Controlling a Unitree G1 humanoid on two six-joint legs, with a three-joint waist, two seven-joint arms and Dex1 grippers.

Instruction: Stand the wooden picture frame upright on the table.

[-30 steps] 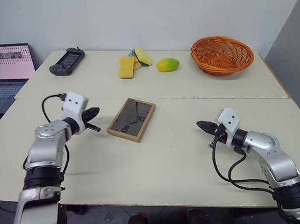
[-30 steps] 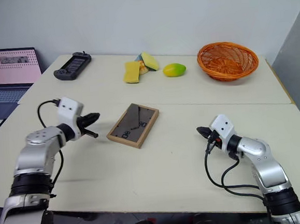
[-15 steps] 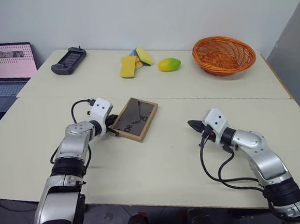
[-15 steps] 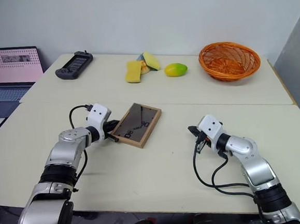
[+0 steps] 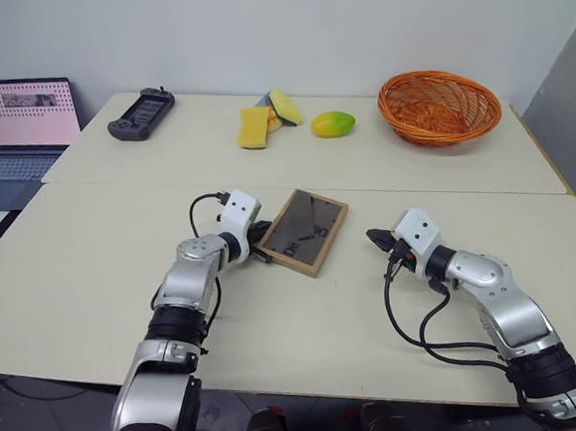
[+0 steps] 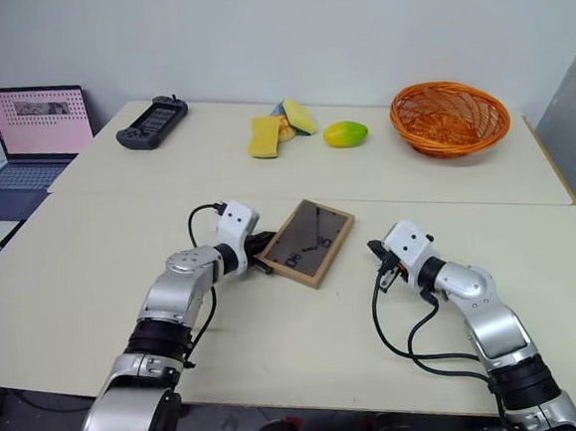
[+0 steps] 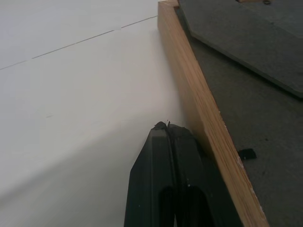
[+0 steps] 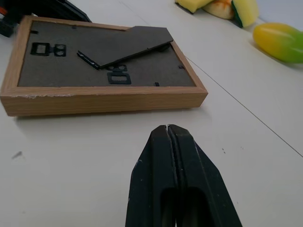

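Your left gripper [image 7: 166, 130], fingers pressed together, is nudging the wooden picture frame [image 5: 305, 231] lying back-up on the table [image 5: 122, 259]. Your right gripper [image 8: 168, 128], likewise closed, is waiting near. Pushing on risks sliding the frame instead of lifting it.

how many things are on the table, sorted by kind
Light-wood picture frame, lying dark back up: 1
Yellow sponges, with something orange, unclear, between them: 2
Yellow-green mango-like fruit: 1
Orange woven basket: 1
Black handheld controller: 1
Total: 6, on the pale cream table
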